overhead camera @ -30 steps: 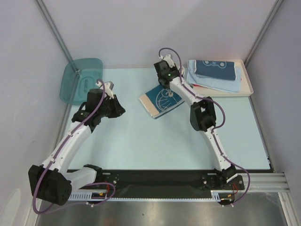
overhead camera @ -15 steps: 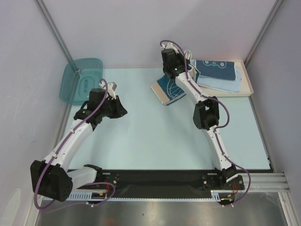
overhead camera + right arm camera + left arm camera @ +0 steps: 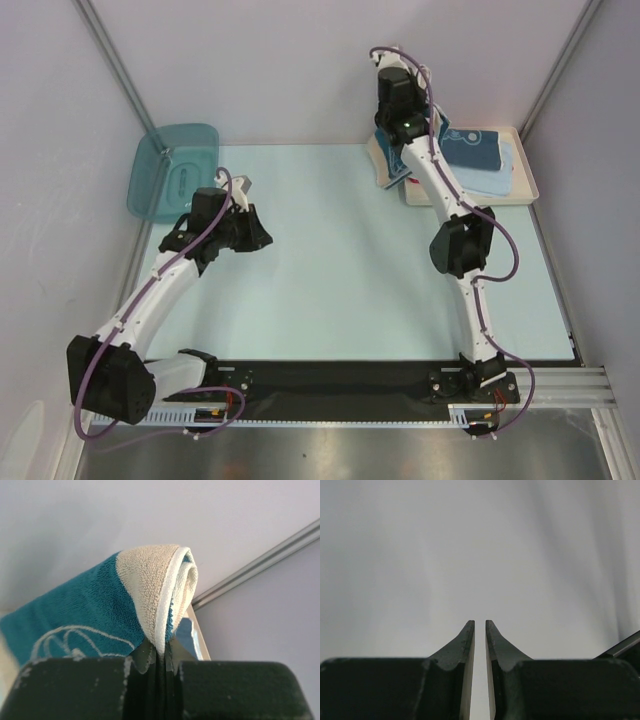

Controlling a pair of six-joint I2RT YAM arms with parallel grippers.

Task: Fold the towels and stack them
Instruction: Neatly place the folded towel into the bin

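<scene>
The right gripper [image 3: 159, 652] clamps a fold of the teal towel [image 3: 90, 615], its jaws pressed tight on the cloth so that no gap shows between them. Seen from the wrist, the towel's beige edge curls over the fingertips, with the teal field and a white line drawing spreading to the left. From above, the right arm [image 3: 462, 245] reaches to the far side of the light-blue table [image 3: 350, 290], and the towel hangs in a bunch beneath its wrist at the left end of the cream tray [image 3: 528, 172]. Whether the cloth touches the tray cannot be told. On the tray lie two folded towels, the dark-blue towel [image 3: 470, 148] on top of the light-blue towel [image 3: 497, 181], which shows along the near and right sides. The left gripper [image 3: 480, 630] hangs over the left part of the table with nothing in it, its jaws drawn to a thin slit, and only a pale blurred surface shows beyond them. The translucent blue bin [image 3: 170, 170] stands at the far left corner, well apart from the towels and just beyond the left arm [image 3: 150, 295].
</scene>
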